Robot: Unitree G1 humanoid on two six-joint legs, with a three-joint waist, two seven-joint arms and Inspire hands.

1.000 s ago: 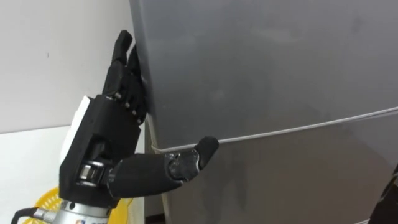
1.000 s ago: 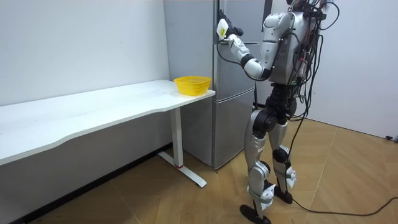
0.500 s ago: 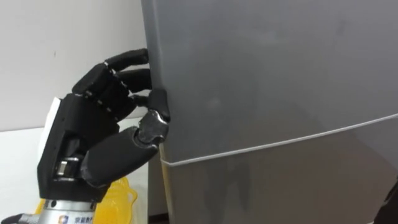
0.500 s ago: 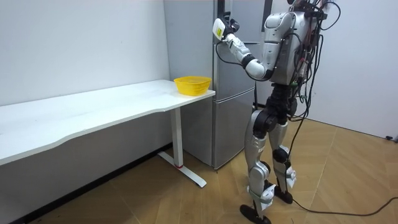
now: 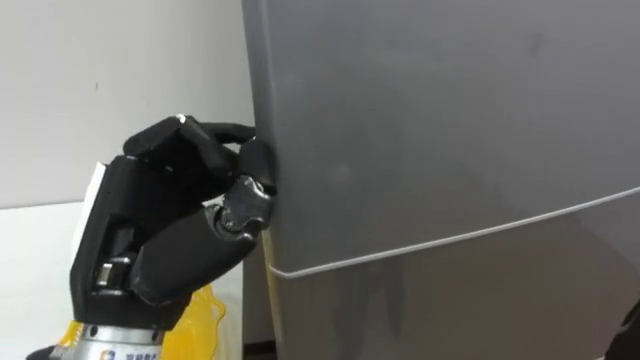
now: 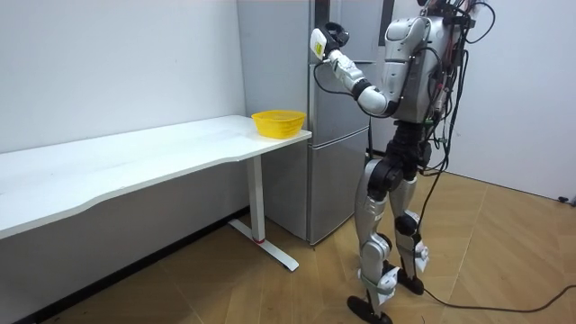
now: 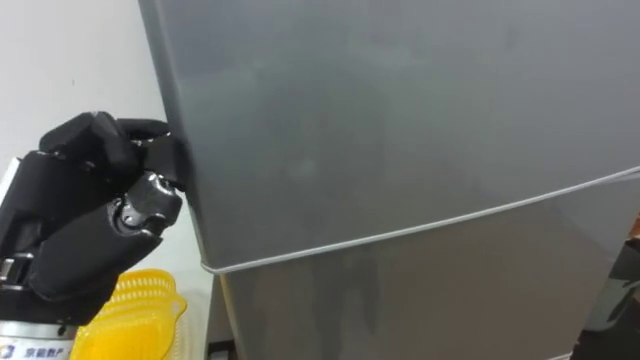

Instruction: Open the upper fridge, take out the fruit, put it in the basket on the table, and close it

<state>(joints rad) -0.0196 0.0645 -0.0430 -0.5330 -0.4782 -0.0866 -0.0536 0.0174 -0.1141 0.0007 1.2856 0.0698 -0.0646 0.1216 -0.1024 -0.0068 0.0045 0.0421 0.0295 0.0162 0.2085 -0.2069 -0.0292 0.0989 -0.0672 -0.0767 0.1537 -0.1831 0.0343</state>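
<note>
Curling round the near left edge of the upper fridge door [image 5: 450,120], our left hand [image 5: 150,230] pinches it, with bent fingers at the edge and the thumb on the grey front; we cannot see the fingertips. The door stands shut, hiding what is inside. Below the hand, a yellow basket [image 5: 205,315], partly covered by our wrist, sits at the end of the white desk [image 6: 135,162], beside the fridge. A thin seam parts the upper door from the lower door [image 5: 450,300]. Open wooden floor [image 6: 522,270] lies behind us.
</note>
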